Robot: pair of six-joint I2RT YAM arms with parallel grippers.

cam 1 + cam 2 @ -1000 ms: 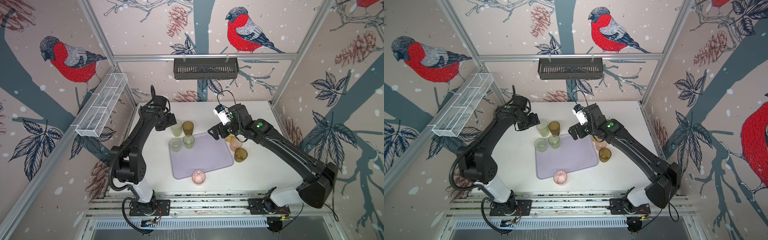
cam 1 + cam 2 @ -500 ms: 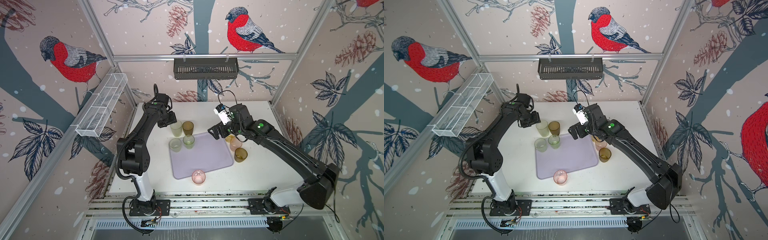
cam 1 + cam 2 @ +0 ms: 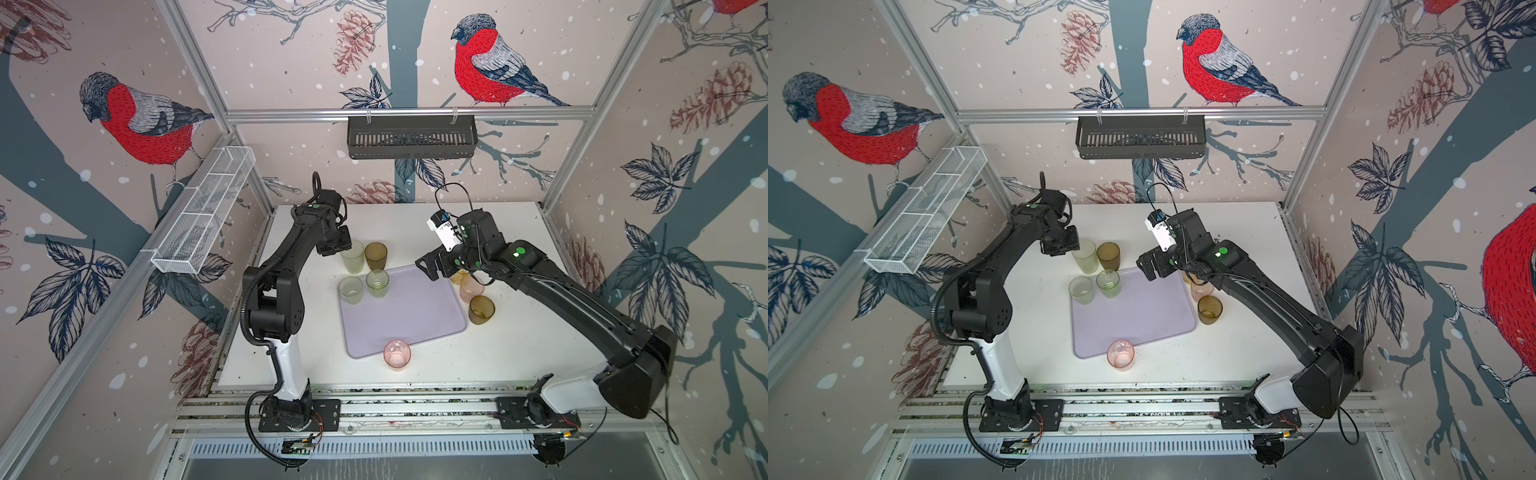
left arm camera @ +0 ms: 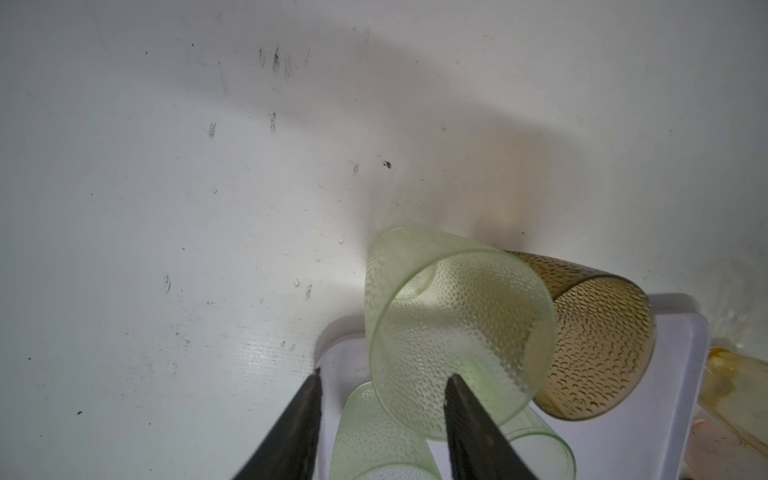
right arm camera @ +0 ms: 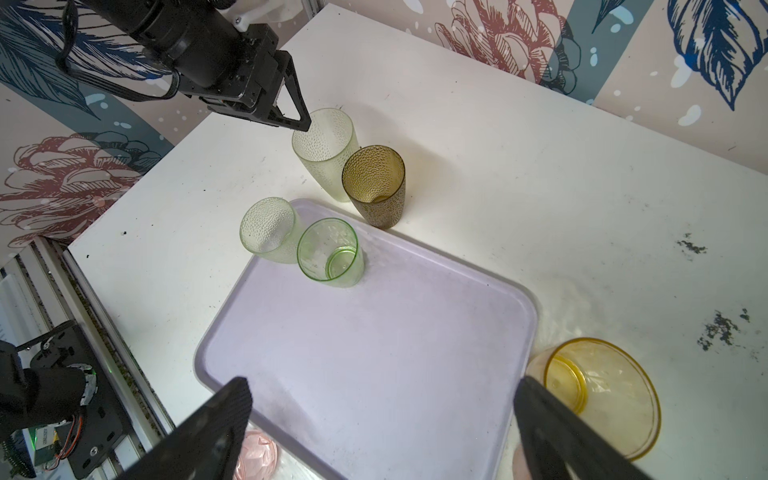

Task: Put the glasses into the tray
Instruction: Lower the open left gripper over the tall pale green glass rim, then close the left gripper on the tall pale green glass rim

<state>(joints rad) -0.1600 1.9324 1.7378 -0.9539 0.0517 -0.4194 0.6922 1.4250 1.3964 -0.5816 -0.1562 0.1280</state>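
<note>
Over the white table (image 3: pixel 478 232) in both top views, the tray (image 3: pixel 415 320) lies flat at the middle. The bright green glass (image 3: pixel 377 282) stands in its far left corner, and the short pale green glass (image 3: pixel 350 289) is at that corner's edge, on or off the rim I cannot tell. The tall pale green glass (image 3: pixel 352 256) and brown glass (image 3: pixel 375 256) stand side by side just beyond the tray's far edge. The pink glass (image 3: pixel 397 353) sits against the near rim, and the peach glass (image 3: pixel 471 287) and amber glass (image 3: pixel 481 309) stand off the right side. The left gripper (image 3: pixel 343 249) is down at the tall pale green glass's rim, and the right gripper (image 3: pixel 430 266) hangs above the tray's far right corner. From the left wrist, the left gripper (image 4: pixel 384 373) has its jaws partly parted, straddling the near wall of the tall pale green glass (image 4: pixel 449 316). One finger (image 4: pixel 299 424) is outside with a gap to the wall and the other is over its mouth, so nothing is clamped. From the right wrist, the right gripper (image 5: pixel 382 380) gapes wide and empty over bare tray (image 5: pixel 374 332), with the yellow glass (image 5: pixel 602 390) just off the tray beside one finger.
</note>
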